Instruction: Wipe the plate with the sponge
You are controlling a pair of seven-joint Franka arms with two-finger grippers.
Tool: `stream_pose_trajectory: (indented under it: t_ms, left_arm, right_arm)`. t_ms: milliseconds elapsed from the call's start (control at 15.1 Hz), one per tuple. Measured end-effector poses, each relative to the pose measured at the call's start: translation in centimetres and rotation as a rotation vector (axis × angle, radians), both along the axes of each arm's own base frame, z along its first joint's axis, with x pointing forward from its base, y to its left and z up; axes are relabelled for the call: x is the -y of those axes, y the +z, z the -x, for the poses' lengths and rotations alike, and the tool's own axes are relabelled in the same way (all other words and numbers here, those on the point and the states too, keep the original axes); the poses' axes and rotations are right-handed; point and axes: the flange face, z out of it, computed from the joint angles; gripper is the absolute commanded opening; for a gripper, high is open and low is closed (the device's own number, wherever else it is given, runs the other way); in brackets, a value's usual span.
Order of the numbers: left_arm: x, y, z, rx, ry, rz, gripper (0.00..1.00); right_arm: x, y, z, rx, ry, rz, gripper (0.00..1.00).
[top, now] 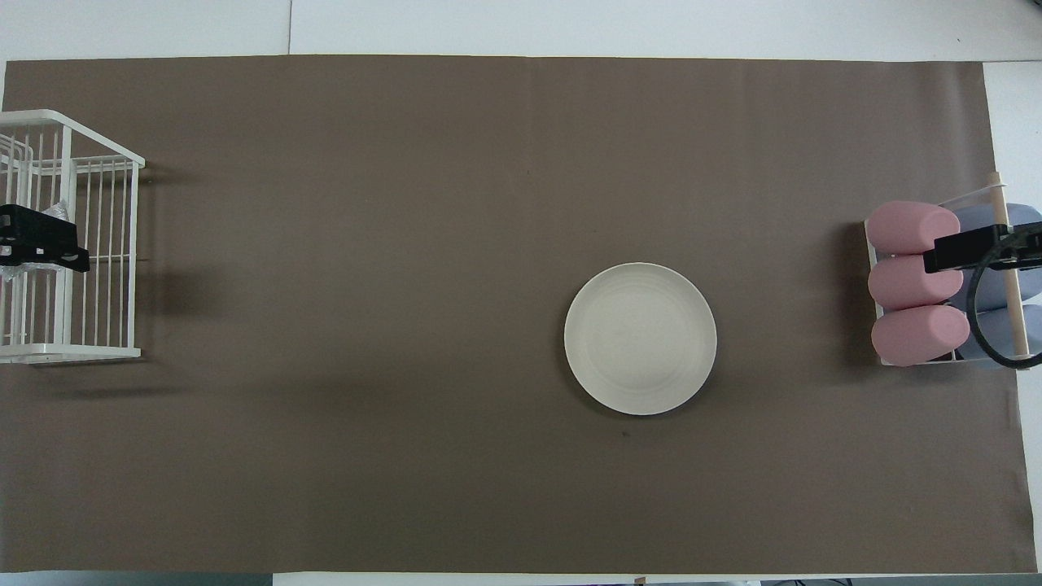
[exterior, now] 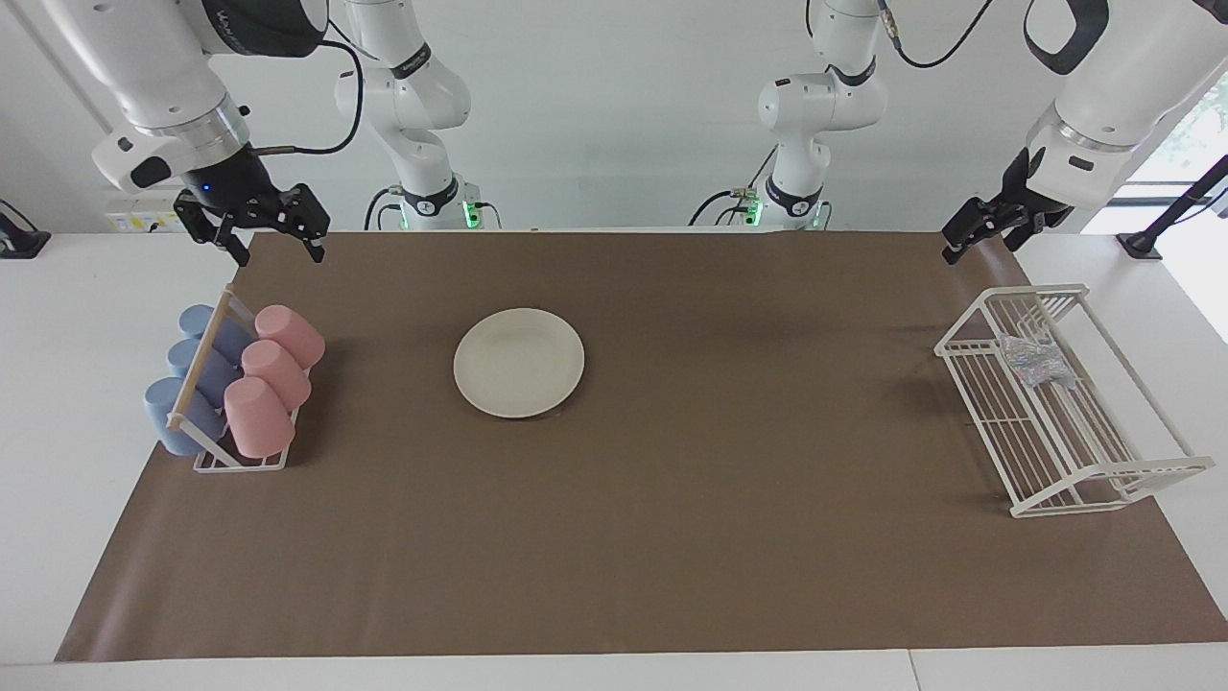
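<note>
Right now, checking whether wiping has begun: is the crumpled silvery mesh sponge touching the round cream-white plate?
Apart. The facing view shows the sponge in the white wire rack, with bare brown mat before the plate.

The round cream-white plate (exterior: 519, 362) lies flat and bare on the brown mat (exterior: 672, 537). The sponge (exterior: 1034, 359), a small silvery wrinkled wad, rests inside the white wire rack (exterior: 1065, 451).

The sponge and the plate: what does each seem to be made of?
The sponge, lying in the white wire rack, looks like a crumpled metallic or foil-like mesh: silvery, shiny, wrinkled, with pale speckles. The plate on the brown mat looks like ceramic or hard plastic: cream-white, smooth, fairly matt, with faint rings; which one, the look leaves open.
</note>
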Motion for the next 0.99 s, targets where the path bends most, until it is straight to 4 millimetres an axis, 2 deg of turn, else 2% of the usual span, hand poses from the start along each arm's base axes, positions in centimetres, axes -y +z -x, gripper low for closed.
stream_pose_trajectory:
  t_ms: [265, 463, 728, 992]
  left_arm:
    - [-0.1, 0.0, 0.0, 0.000, 0.004, 0.000, 1.00]
    - [-1.1, -0.5, -0.1, 0.005, 0.033, -0.002, 1.00]
    - [-1.7, -3.0, 0.1, 0.019, 0.054, -0.130, 1.00]
    - [-0.1, -6.2, -0.5, 0.003, 0.018, -0.350, 1.00]
  right_arm:
    - [0.0, 0.0, 0.0, -0.001, 0.000, 0.000, 1.00]
    - [0.0, 0.0, 0.0, -0.001, 0.000, 0.000, 1.00]
    - [0.0, 0.0, 0.0, -0.001, 0.000, 0.000, 1.00]
    - [0.0, 0.0, 0.0, -0.002, -0.010, 0.000, 1.00]
